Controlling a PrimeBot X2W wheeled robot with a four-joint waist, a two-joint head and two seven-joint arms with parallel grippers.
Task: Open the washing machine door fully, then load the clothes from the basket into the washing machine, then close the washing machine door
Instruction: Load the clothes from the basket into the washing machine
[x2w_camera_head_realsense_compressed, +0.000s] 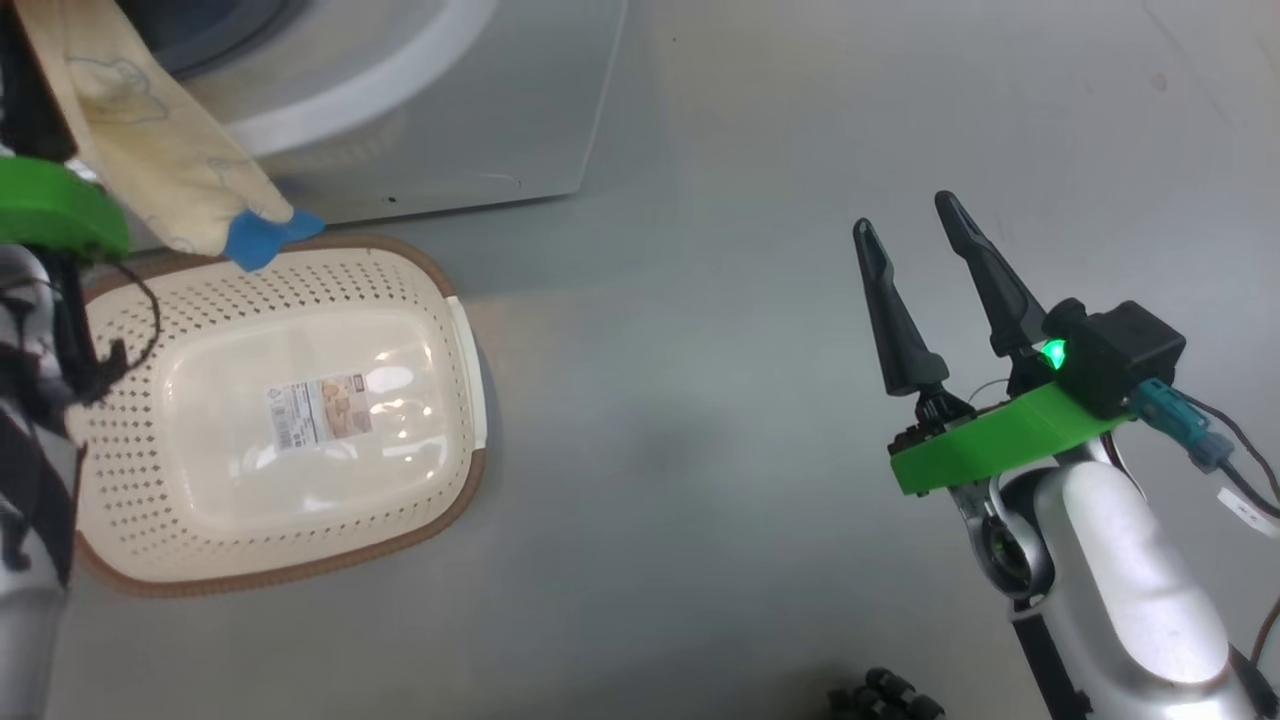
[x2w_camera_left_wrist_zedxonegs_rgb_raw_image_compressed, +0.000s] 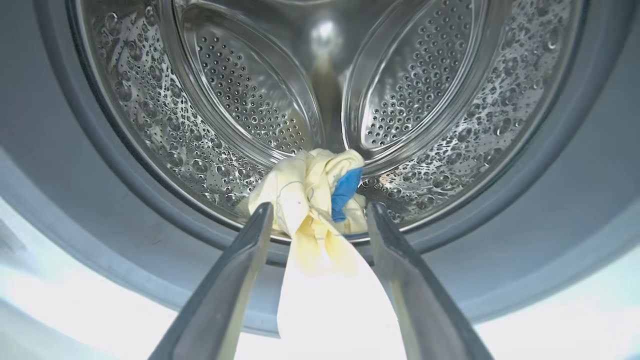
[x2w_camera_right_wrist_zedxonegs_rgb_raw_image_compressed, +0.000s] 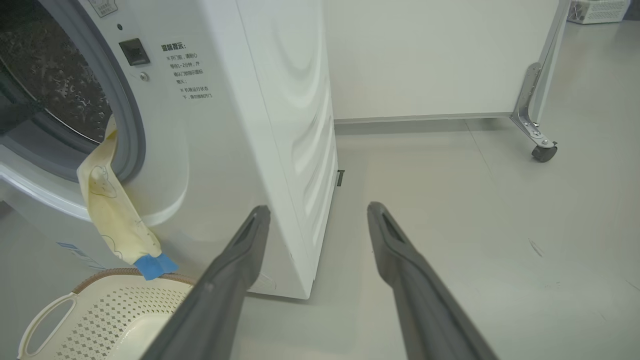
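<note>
The setting looks like a robotics test room or lab dressed as a laundry corner, not a home. A white washing machine (x2w_camera_right_wrist_zedxonegs_rgb_raw_image_compressed: 280, 125) stands on a bare, seamless grey floor (x2w_camera_right_wrist_zedxonegs_rgb_raw_image_compressed: 475, 210). Behind it is a plain white partition (x2w_camera_right_wrist_zedxonegs_rgb_raw_image_compressed: 425, 55) fixed to a metal bracket (x2w_camera_right_wrist_zedxonegs_rgb_raw_image_compressed: 526, 95) on 1 caster (x2w_camera_right_wrist_zedxonegs_rgb_raw_image_compressed: 544, 152). A printed notice (x2w_camera_right_wrist_zedxonegs_rgb_raw_image_compressed: 186, 70) is stuck on the washer's front, and a perforated basket (x2w_camera_head_realsense_compressed: 430, 300) sits on the floor.

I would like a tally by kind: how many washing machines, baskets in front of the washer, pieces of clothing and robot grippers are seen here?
washing machine: 1
basket: 1
piece of clothing: 1
grippers: 2 (left gripper, right gripper)
Total: 5
</note>
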